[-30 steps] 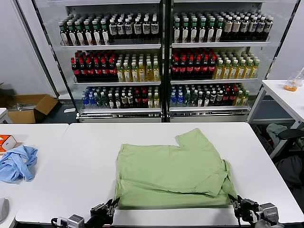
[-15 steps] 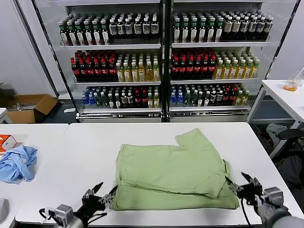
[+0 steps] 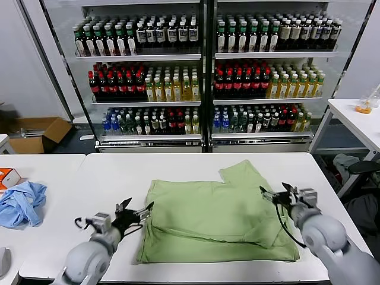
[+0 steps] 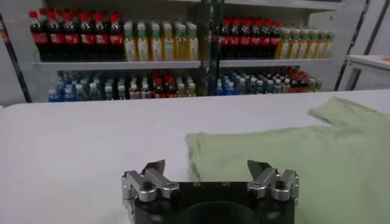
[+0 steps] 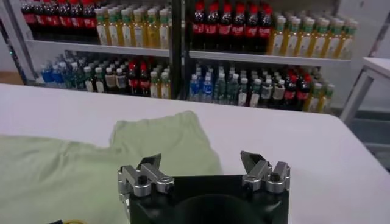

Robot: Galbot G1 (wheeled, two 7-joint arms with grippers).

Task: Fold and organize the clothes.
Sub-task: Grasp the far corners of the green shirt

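The light green polo shirt lies partly folded on the white table, back side up, one sleeve sticking out at the far side; collar and print are hidden. My left gripper is open and empty at the shirt's left edge, near its middle. My right gripper is open and empty above the shirt's right edge. The left wrist view shows the open gripper facing the shirt. The right wrist view shows the open gripper over the shirt's sleeve.
A crumpled light blue garment and an orange box lie on the table at far left. Shelves of bottles stand behind the table. A second white table is at the right.
Both grippers have let go of the shirt's near edge and risen and moved away from me along its sides. The near edge now lies folded on the shirt.
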